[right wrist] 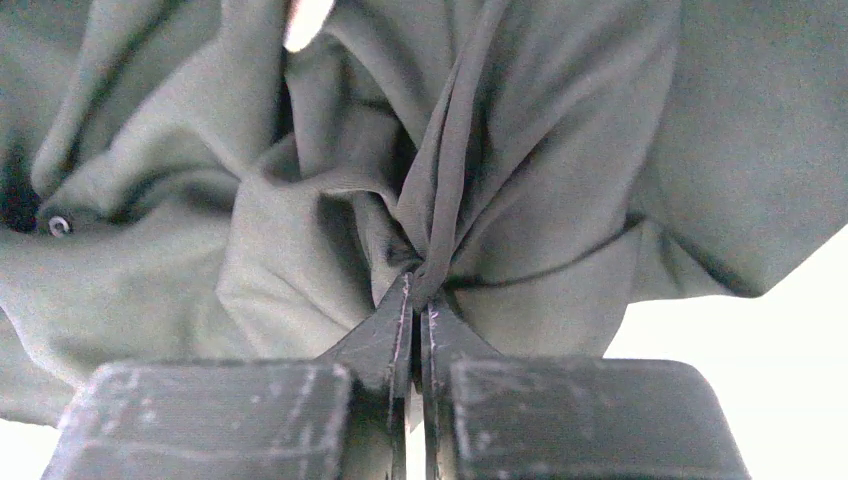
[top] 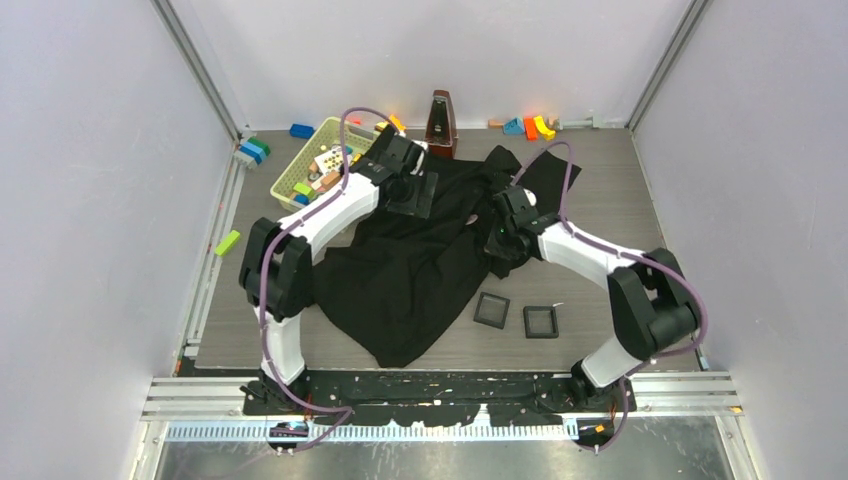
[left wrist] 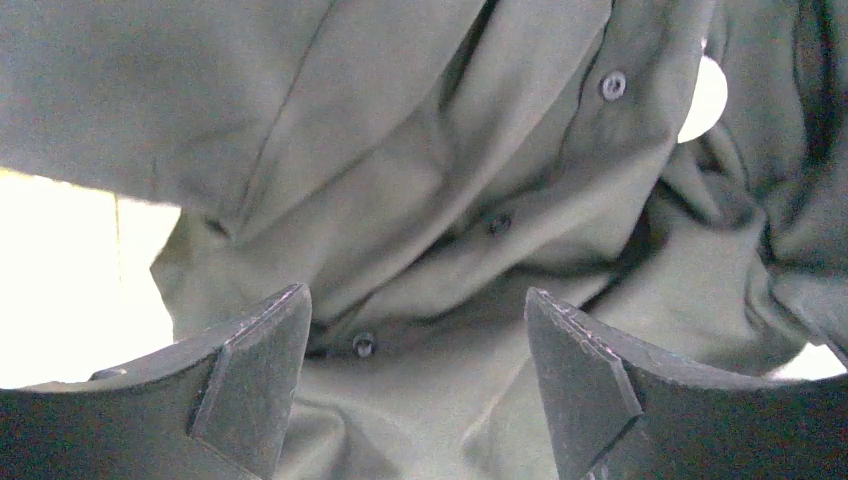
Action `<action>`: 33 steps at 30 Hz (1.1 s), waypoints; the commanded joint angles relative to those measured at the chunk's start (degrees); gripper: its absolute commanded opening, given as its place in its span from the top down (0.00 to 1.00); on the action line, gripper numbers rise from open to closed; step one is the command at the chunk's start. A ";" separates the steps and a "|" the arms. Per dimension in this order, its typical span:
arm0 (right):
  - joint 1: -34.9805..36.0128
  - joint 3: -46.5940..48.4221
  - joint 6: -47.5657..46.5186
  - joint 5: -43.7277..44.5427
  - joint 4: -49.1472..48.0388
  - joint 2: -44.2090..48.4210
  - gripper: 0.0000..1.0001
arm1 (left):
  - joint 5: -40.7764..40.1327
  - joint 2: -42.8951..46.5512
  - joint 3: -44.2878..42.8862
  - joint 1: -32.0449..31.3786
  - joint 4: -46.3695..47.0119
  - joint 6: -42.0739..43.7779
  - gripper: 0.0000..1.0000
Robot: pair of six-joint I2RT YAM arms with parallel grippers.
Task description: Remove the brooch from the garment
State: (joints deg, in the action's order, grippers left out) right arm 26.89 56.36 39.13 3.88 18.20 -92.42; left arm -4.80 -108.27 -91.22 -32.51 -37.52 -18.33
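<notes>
Over the table (top: 620, 190), the right gripper (right wrist: 417, 290) pinches a fold of garment (top: 420, 260). The left gripper (left wrist: 415, 305) hangs spread above its buttons (left wrist: 612, 85).

Black garment (top: 420, 260) on a grey-brown counter (top: 610, 190)
Plain cloth with dark buttons (left wrist: 612, 85); pale yellow basket (top: 296, 170), lime block (top: 227, 242), two black trays (top: 491, 310), brown metronome (top: 439, 125), orange, blue and yellow toy pieces (top: 530, 127), white arms (top: 335, 210) with purple cables (top: 265, 335)
</notes>
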 commanded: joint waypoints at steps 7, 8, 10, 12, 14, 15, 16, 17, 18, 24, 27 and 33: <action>-0.15 -10.60 0.57 2.81 4.08 15.88 1.00 | -0.38 -17.13 -17.51 -0.01 -6.47 9.21 0.19; -0.17 -11.17 0.59 3.29 4.72 17.37 1.00 | 0.51 -18.38 -18.68 0.06 -7.04 10.06 0.18; -0.18 -12.36 0.74 3.68 6.38 19.14 1.00 | 4.01 -19.71 -19.81 0.00 -7.78 11.47 0.18; -0.18 -13.57 0.85 4.03 7.25 20.42 1.00 | 9.57 -18.39 -17.62 0.02 -5.22 12.05 0.18; -0.18 -14.85 0.95 4.46 7.41 21.12 1.00 | 15.17 -16.86 -14.27 0.04 -1.67 12.30 0.17; -0.18 -15.17 0.95 4.71 7.34 21.26 1.00 | 16.42 -16.88 -13.39 0.01 -1.00 12.08 0.17; -0.18 -15.76 0.99 4.77 7.23 21.59 1.00 | 17.02 -17.59 -13.49 -0.01 -1.55 11.76 0.18; -0.18 -15.98 1.05 4.85 6.95 21.76 0.99 | 17.31 -18.70 -14.36 0.11 -2.93 11.47 0.21; -0.18 -16.42 1.15 4.88 6.63 21.93 1.00 | 17.78 -19.93 -15.74 0.19 -4.43 11.14 0.25; -0.14 -16.89 0.14 2.95 5.30 22.06 0.99 | 34.70 -18.18 -5.07 6.43 3.28 3.84 0.83; 0.43 -16.13 -2.44 1.96 4.83 22.02 0.99 | 34.65 -12.46 2.21 10.00 6.91 1.35 1.00; 2.16 -12.04 -4.56 -0.75 4.37 20.00 0.99 | 20.61 1.11 11.42 12.79 5.68 0.06 1.00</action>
State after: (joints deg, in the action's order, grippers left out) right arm 27.49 40.01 36.97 5.28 24.91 -72.36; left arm 23.59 -116.95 -82.43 -20.23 -32.08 -16.49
